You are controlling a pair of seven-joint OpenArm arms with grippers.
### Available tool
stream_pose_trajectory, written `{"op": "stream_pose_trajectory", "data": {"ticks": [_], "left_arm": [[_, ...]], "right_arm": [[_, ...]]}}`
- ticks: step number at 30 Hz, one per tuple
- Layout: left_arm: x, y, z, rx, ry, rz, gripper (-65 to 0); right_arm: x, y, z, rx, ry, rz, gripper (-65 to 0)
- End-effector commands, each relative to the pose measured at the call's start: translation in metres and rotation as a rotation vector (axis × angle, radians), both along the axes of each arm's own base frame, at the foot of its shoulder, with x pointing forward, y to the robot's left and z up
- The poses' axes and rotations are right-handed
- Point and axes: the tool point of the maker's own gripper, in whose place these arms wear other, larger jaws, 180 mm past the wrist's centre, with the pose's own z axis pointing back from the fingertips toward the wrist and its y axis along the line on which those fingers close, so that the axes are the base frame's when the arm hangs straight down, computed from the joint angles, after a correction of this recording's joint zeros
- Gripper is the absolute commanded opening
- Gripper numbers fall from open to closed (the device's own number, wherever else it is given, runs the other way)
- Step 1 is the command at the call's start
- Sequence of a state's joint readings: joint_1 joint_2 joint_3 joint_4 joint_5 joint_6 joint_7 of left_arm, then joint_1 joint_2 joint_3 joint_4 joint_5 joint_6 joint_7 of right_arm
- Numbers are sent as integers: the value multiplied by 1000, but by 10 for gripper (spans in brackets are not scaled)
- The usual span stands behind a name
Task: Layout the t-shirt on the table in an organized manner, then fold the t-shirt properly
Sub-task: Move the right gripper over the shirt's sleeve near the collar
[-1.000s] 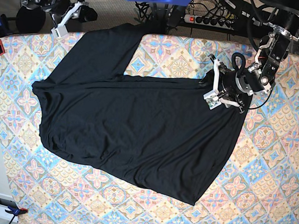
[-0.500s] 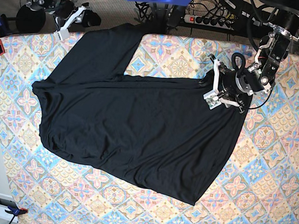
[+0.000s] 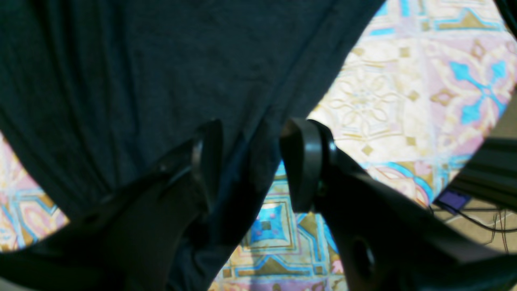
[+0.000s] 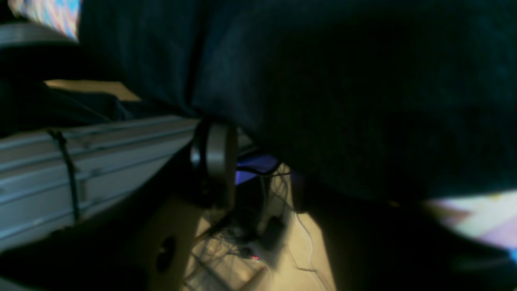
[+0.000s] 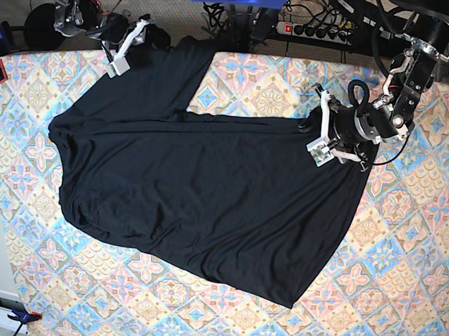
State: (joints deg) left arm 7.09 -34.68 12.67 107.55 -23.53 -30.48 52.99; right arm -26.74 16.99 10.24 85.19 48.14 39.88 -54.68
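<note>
Clearly the laying-out step was in hand: the black t-shirt lay spread but crooked on the patterned table. The left gripper stood with fingers spread above its far right edge. The right gripper hung at the far left sleeve, its fingers' state unclear; next, I judge, both must pinch and pull outward.

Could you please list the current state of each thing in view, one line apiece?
t-shirt: spread on the table, rumpled, unfolded, far corner draped over the far edge.
table: partly covered by the shirt.
left pincer: jaws parted, above the shirt edge, nothing between them.
right pincer: at the shirt's far corner; grip unclear.
</note>
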Motion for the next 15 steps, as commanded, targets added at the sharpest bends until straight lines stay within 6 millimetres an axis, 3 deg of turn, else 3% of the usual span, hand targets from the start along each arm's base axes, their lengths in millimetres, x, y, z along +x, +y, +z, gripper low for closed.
{"op": "stream_pose_trajectory", "data": {"ticks": [1,4,8,10,13,15], "left_arm": [[8,1,10,-10,-36,-3,-387],[8,1,10,-10,-36,-3,-387],[8,1,10,-11,-37,-2,-387],[8,1,10,-11,-37,-2,-387],[8,1,10,-11,-37,-2,-387],[8,1,10,-11,-37,-2,-387]], "right_arm": [[31,-9,14,-3,-111,-46,-441],[29,-21,8,-69,-105,-34,-441],[32,-19,12,-71,-120,-25,-454],[36,-16,18,-71,-143,-12,-509],[43,-12,29,-73,-186,5,-650],[45,-11,32,-77,-196,14,-648]]}}
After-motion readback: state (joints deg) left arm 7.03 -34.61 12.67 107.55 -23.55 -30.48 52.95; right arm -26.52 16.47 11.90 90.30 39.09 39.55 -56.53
